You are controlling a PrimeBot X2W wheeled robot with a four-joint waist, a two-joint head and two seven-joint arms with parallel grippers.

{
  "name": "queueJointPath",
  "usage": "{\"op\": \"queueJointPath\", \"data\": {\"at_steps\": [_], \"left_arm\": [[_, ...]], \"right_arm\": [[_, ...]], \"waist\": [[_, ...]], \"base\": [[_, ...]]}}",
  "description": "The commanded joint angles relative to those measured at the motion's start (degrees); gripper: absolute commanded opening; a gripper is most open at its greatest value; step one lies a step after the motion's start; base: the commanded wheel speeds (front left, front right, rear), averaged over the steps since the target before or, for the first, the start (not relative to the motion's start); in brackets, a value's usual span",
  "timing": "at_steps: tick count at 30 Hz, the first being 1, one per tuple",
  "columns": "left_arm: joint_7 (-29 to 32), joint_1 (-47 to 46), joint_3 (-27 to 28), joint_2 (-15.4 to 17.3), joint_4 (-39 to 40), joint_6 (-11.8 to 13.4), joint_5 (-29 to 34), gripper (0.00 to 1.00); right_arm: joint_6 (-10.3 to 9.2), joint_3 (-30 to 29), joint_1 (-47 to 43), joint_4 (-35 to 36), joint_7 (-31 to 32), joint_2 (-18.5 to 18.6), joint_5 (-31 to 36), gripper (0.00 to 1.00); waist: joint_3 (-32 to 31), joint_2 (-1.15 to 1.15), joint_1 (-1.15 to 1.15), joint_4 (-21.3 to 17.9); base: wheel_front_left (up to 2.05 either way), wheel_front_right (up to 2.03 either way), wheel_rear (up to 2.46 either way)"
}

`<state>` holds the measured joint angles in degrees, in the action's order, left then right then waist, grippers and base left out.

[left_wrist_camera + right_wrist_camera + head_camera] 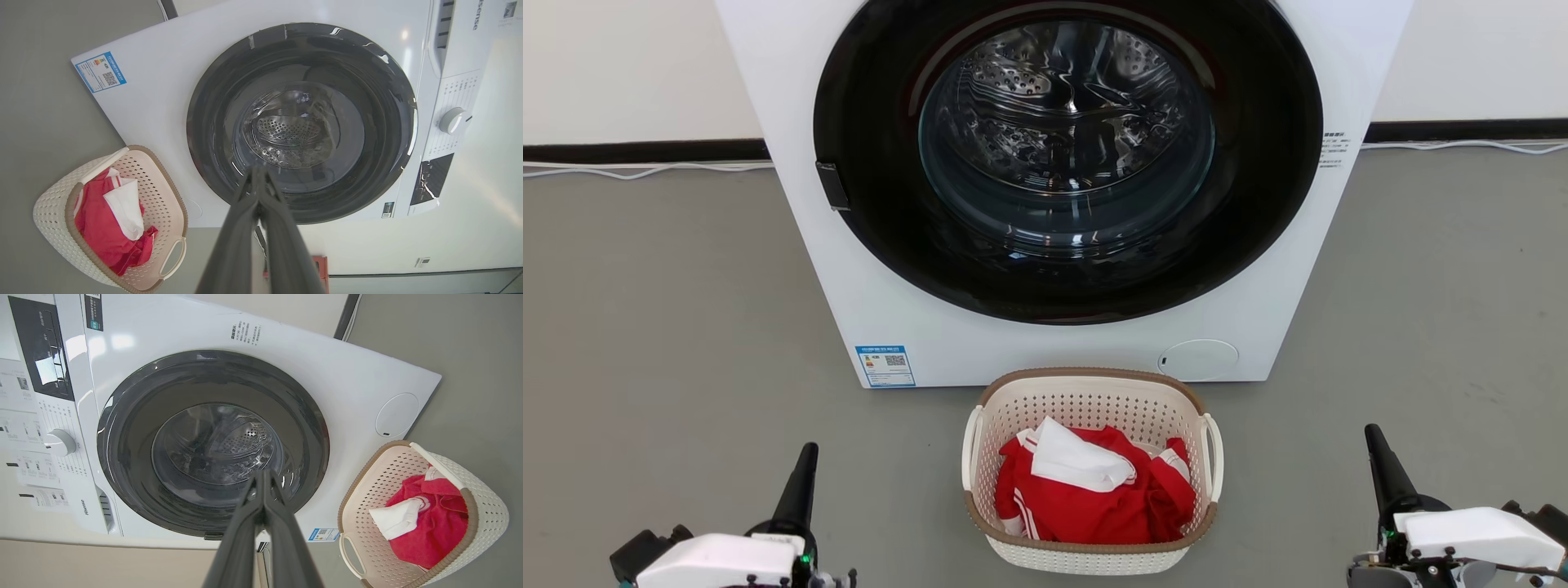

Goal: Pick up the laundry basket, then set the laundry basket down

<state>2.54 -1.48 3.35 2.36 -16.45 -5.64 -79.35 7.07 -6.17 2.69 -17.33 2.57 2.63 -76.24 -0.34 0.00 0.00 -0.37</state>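
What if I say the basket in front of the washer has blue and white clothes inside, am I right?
Not quite: the head view shows the clothes in the laundry basket are red and white, not blue. It does sit in front of the washing machine.

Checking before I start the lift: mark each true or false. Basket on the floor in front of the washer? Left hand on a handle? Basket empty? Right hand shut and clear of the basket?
1. The laundry basket stands on the floor in front of the washing machine. True.
2. The left hand grips a basket handle. False: it is apart from the basket, off its left side, shut on nothing.
3. The basket is empty. False: a red garment and a white cloth lie in it.
4. The right hand is shut and clear of the basket. True.
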Motion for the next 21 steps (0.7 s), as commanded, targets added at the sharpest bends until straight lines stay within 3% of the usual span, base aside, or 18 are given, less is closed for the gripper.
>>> {"op": "queueJointPath", "data": {"at_steps": [1, 21], "left_arm": [[0.53, -3.21, 1.64, 0.54, 1.87, -0.78, -1.23, 0.00], [3.89, -4.69, 3.16, 0.52, 2.37, -1.82, -12.57, 0.00]], "right_arm": [[0.35, 0.70, 2.69, 1.93, 0.58, 0.26, -1.65, 0.00], [0.42, -0.35, 3.47, 3.28, 3.87, 0.25, -15.63, 0.00]], "waist": [[0.02, 0.00, 0.00, 0.01], [0.50, 0.00, 0.00, 0.36]], "base": [[0.00, 0.00, 0.00], [0.00, 0.00, 0.00]]}}
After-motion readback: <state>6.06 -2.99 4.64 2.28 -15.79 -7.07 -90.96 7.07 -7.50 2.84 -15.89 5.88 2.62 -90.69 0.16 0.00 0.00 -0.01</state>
